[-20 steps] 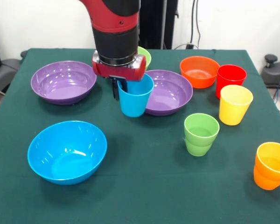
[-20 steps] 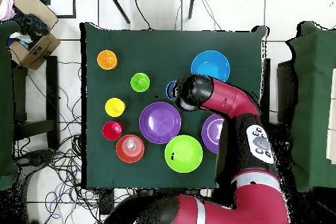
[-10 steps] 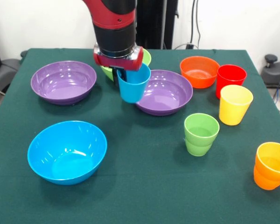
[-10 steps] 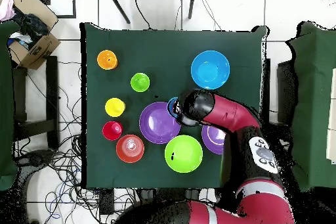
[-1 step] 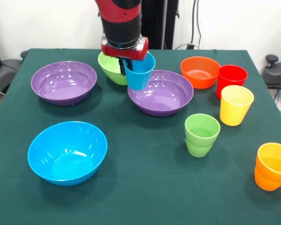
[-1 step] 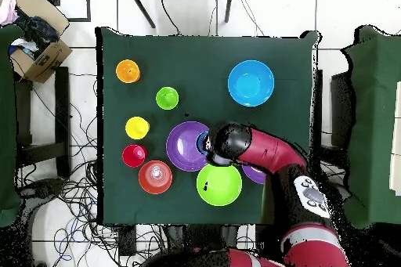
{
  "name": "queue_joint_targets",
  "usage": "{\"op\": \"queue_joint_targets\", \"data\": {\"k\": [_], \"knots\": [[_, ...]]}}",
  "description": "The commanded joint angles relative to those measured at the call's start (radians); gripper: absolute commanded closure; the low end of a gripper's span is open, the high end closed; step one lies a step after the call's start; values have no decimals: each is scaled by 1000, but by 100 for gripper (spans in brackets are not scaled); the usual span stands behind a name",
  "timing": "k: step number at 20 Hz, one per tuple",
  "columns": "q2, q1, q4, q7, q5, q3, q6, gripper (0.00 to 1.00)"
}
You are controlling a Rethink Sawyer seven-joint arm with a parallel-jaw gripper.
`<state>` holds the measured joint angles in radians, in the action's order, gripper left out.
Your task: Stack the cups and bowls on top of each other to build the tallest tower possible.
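Note:
My gripper (image 5: 128, 65) is shut on the rim of the blue cup (image 5: 140, 77), which hangs upright in the air over the back left rim of the middle purple bowl (image 5: 164, 96). Overhead, the gripper (image 6: 210, 145) sits at that purple bowl's (image 6: 184, 146) right edge, and only a sliver of the blue cup (image 6: 204, 142) shows. The light green bowl (image 5: 110, 69) stands just behind the cup. A second purple bowl (image 5: 63, 82) is at the left and a deep blue bowl (image 5: 67, 151) at the front left.
On the right stand an orange bowl (image 5: 200, 71), a red cup (image 5: 232, 78), a yellow cup (image 5: 236, 104), a green cup (image 5: 202, 134) and an orange cup (image 5: 273, 166). Overhead, the arm (image 6: 266, 150) covers most of the second purple bowl (image 6: 254, 174).
The arm has carried the blue cup back and slightly to the right in the front view, from beside the middle purple bowl to above its rim.

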<state>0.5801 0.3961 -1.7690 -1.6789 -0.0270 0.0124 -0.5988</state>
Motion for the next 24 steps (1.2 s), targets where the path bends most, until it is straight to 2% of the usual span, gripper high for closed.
{"op": "queue_joint_targets", "data": {"k": [1, 5, 13, 19, 24], "knots": [[27, -7, -147, -83, -56, 65, 137, 100], [-1, -17, -145, -100, -39, 74, 165, 100], [-28, -45, -190, -146, -18, 85, 271, 100], [-78, -48, -203, -163, -6, 98, 351, 100], [-86, -62, -221, -182, 4, 94, 394, 100]]}}
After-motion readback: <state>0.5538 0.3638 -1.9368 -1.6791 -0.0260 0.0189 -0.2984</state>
